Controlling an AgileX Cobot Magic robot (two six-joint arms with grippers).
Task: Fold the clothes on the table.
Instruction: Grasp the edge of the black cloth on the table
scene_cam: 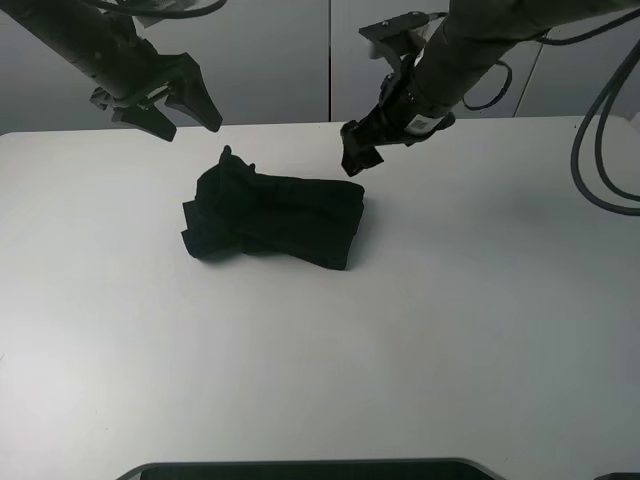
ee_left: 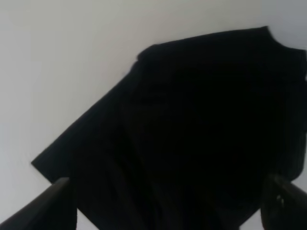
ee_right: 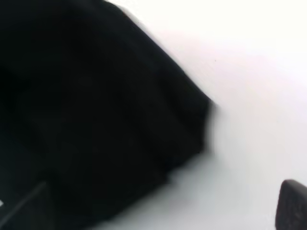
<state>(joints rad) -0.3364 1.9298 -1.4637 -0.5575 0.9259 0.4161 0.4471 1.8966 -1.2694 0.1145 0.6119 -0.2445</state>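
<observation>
A black garment [scene_cam: 272,215] lies bunched just left of centre on the white surface [scene_cam: 450,320]. The left hand [scene_cam: 185,110], upper left, hangs above it with fingers spread, holding nothing. The right hand [scene_cam: 358,150], top centre, hovers by the garment's upper right edge, seemingly open and empty, though blurred.
</observation>
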